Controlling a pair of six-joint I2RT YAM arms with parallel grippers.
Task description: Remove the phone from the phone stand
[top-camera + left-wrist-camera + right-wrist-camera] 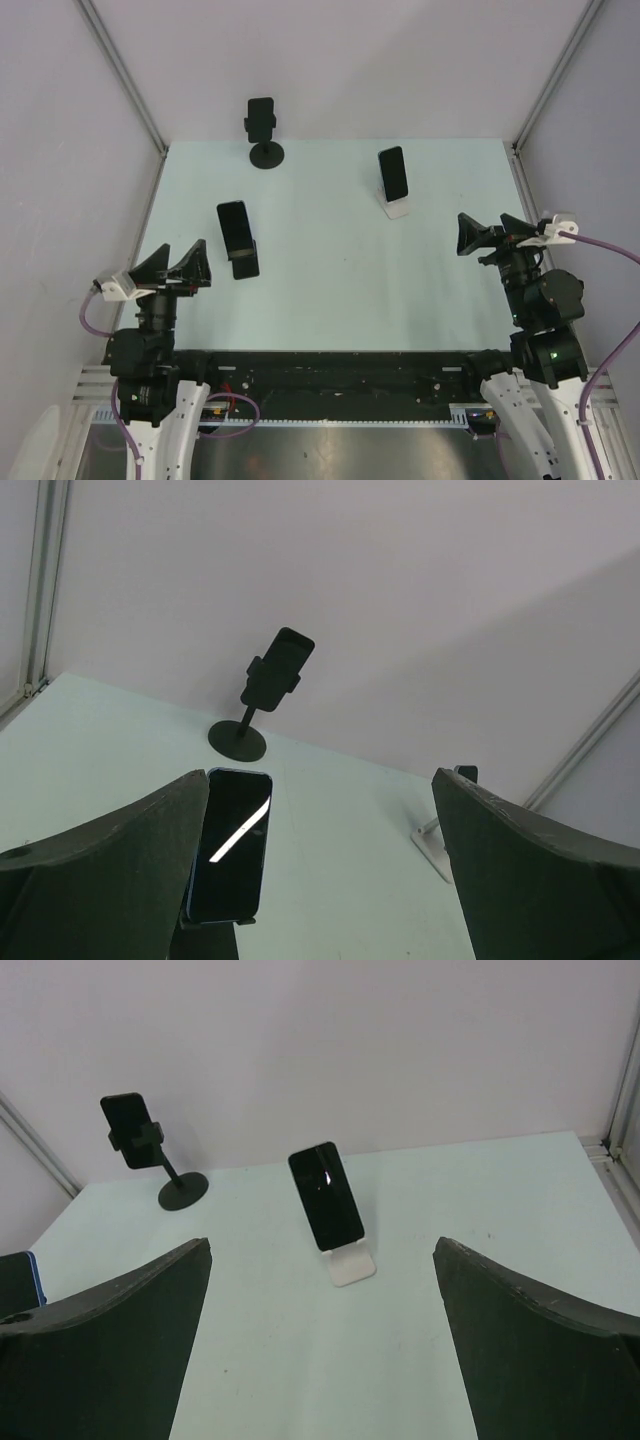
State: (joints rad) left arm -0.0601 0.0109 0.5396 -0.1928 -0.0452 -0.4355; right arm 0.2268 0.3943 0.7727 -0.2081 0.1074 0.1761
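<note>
From above, my left gripper and right gripper hang high over the near corners of the table, jaws spread wide, nothing in them. Three phones stand before me, so which one the task means is my own guess.

The left phone leans on a black wedge stand at about 2 o'clock from my left jaws, and it is near. The right phone leans on a white stand at about 10 o'clock from my right jaws, somewhat farther off. The far phone is clamped in a pole stand at the table's 12 o'clock edge, well apart from both arms.

Through my left wrist, the left phone sits low at 7 o'clock, just inside my left-hand finger. It is off-centre in the gap. Its long axis runs up and away from me, leaned back on its stand.

Through my right wrist, the right phone stands at 12 o'clock, centred between my fingers. Its foot is on the white stand and its top tips toward 11 o'clock.

I judge the left arm closer to its phone, though it needs a nudge sideways. The right arm is squarely lined up and only has to reach forward and down.
</note>
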